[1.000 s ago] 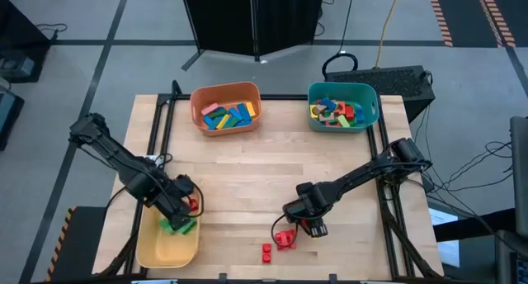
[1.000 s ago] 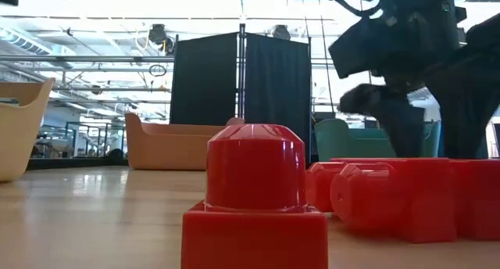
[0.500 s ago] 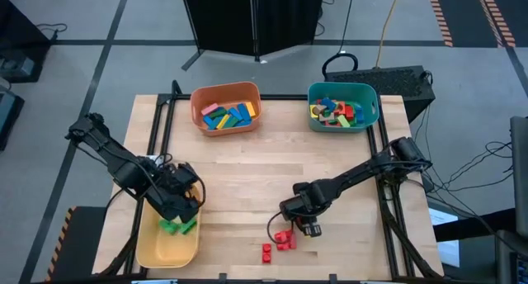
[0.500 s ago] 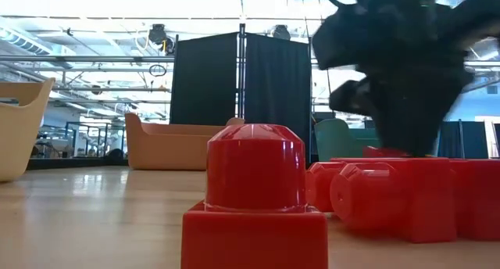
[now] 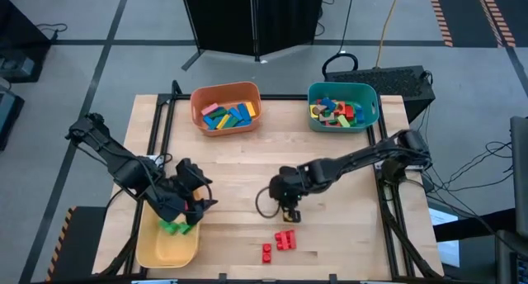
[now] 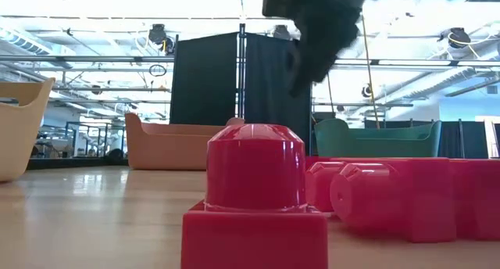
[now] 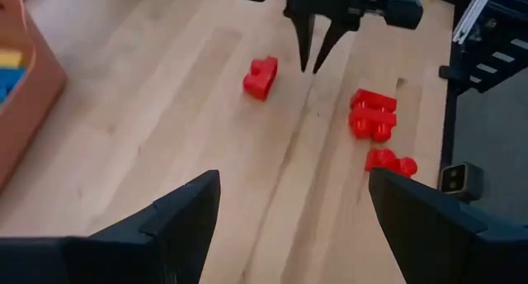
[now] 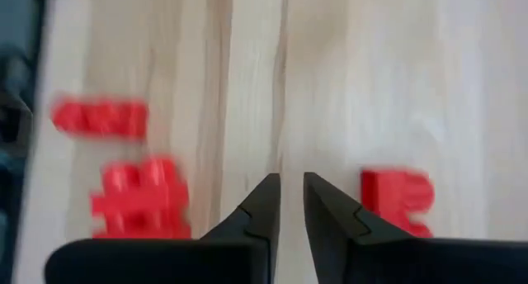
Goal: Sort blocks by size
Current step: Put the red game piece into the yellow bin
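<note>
Three small red plastic studded blocks (image 5: 280,239) lie on the bare wooden table (image 5: 247,160) at six o'clock; the right gripper (image 5: 289,216), nearly clenched on nothing, hovers beside them. The left gripper (image 5: 200,203), spread wide and empty, hangs over the yellow plastic bin (image 5: 157,251) at seven o'clock.

This looks like a robotics lab or test hall: a wooden counter (image 5: 247,164) stands on a smooth grey floor, black curtain panels (image 6: 241,85) hang behind it, and beyond them are probably bright ceiling lights and exposed overhead rails.
</note>
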You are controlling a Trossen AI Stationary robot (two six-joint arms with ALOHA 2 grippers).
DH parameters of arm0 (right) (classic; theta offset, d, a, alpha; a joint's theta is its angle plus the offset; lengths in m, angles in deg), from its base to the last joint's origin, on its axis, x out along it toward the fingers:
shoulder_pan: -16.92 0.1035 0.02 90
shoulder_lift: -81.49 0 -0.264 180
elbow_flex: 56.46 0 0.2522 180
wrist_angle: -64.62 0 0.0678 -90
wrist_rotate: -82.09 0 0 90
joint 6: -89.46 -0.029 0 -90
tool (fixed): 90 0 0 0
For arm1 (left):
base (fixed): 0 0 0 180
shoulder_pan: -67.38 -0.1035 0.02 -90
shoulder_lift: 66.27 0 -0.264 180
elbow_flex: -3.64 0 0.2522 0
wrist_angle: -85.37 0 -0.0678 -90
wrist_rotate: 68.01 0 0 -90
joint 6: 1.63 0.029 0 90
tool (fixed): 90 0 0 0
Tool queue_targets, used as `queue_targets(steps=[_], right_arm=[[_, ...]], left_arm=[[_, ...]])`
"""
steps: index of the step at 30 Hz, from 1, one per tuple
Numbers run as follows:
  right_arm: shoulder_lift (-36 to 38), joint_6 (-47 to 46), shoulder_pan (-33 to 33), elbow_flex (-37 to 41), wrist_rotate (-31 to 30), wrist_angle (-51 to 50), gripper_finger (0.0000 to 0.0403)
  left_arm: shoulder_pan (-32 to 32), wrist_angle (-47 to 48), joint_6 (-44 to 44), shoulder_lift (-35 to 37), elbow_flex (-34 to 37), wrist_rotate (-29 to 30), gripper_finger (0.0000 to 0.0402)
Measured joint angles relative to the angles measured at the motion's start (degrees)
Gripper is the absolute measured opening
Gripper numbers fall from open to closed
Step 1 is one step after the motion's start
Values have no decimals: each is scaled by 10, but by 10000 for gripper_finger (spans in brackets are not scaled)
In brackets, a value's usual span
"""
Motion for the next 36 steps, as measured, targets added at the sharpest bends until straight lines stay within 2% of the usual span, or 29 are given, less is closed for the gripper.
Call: queue_targets(steps=[5,9,11,15,23,27,31,36], right_arm=[[24,-2,-29,-1,-1,25,18],[22,11,-46,-1,-55,-27,13],[18,29,-55,-1,-70,-42,22],[6,31,-73,-1,-36,-40,72],[-18,39,-76,-1,-18,-97,243],[-26,48,-76,7,7,-82,306],[-26,46,-81,46,4,-28,328],[-26,47,-94,87,-2,24,319]], left_arm=[[-17,-24,59,-3,7,5,301],[-29,-23,61,-13,7,6,301],[-32,-22,63,-17,7,6,301],[-37,-19,63,-19,8,6,301],[-39,-9,59,-19,8,6,301],[-39,-1,59,-19,8,6,301],[-39,-1,59,-19,8,8,301],[-39,0,61,-19,8,13,301]])
